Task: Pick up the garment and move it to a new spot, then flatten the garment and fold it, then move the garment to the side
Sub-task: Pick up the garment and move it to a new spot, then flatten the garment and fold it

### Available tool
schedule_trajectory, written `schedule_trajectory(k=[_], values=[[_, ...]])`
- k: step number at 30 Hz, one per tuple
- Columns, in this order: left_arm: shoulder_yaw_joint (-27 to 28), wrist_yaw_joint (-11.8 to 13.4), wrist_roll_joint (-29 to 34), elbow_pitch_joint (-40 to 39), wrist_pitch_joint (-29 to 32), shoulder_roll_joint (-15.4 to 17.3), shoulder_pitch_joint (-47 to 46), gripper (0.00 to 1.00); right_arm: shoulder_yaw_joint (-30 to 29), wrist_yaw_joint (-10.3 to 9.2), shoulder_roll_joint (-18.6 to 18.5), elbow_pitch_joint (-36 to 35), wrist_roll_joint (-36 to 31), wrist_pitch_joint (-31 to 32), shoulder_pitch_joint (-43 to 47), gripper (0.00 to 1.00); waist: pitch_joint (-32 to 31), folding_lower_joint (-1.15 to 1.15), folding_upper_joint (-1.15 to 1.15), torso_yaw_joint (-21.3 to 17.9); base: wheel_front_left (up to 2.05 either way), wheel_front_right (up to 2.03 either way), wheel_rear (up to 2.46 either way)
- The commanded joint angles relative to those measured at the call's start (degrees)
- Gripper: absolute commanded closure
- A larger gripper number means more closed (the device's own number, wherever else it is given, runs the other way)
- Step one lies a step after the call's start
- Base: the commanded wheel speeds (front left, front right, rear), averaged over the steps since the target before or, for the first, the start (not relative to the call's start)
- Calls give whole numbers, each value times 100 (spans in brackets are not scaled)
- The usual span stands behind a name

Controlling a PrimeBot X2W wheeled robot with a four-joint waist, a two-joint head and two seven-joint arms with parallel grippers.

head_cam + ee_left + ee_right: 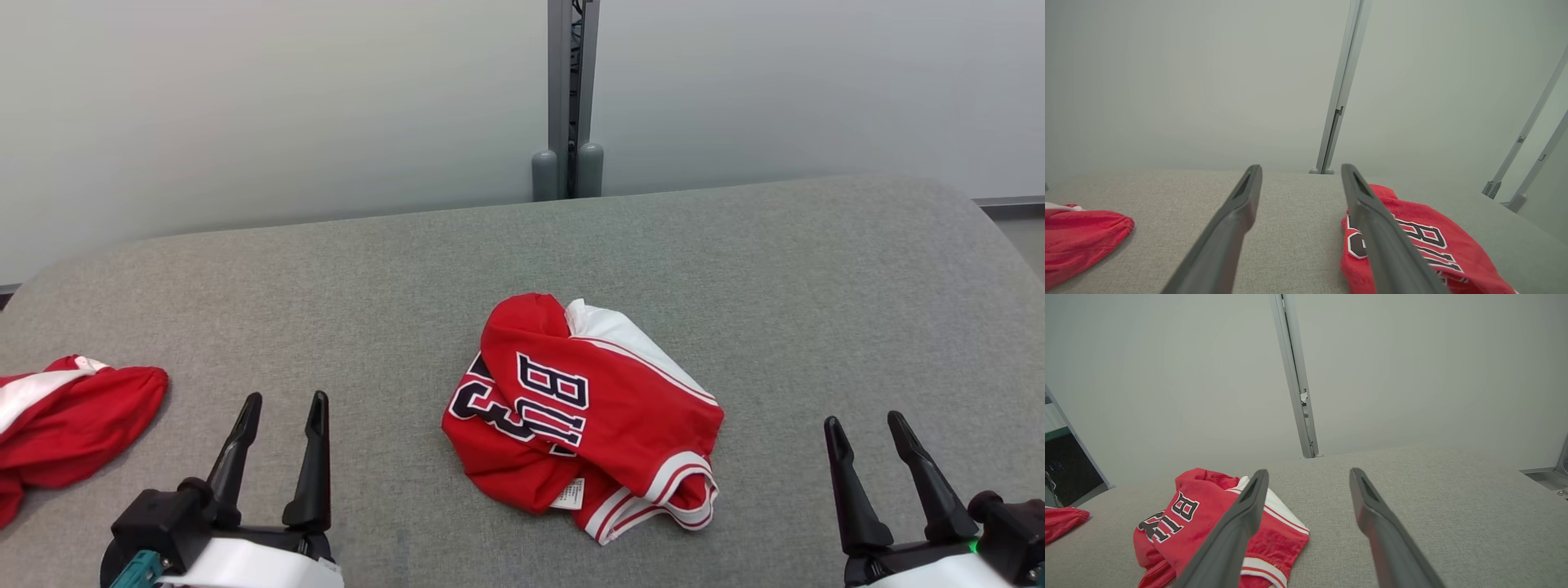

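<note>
A crumpled red garment (584,416) with white trim and dark lettering lies bunched in the middle of the grey padded surface (735,269). It also appears in the left wrist view (1425,245) and the right wrist view (1208,522). My left gripper (282,408) stands open at the lower left, well to the left of the garment, nothing between its fingers. My right gripper (865,429) stands open at the lower right, apart from the garment. In the wrist views the left gripper (1300,171) and right gripper (1309,473) hover above the surface.
A second red and white cloth (65,420) lies at the left edge of the surface. A grey post (571,98) stands against the pale wall behind the far edge. The surface rounds off at its far right corner.
</note>
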Motion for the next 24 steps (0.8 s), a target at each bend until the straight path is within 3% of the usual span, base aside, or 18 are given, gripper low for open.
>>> schedule_trajectory(k=[1,24], values=[[64,-63,82,-31,-24,-31,89,0,-22,11,-7,-35,21,21,51,0,6,0,0,18,0,0,0],[349,-411,552,98,-26,-484,158,0,36,11,-117,-47,-24,160,-159,0,60,0,0,174,0,0,0]])
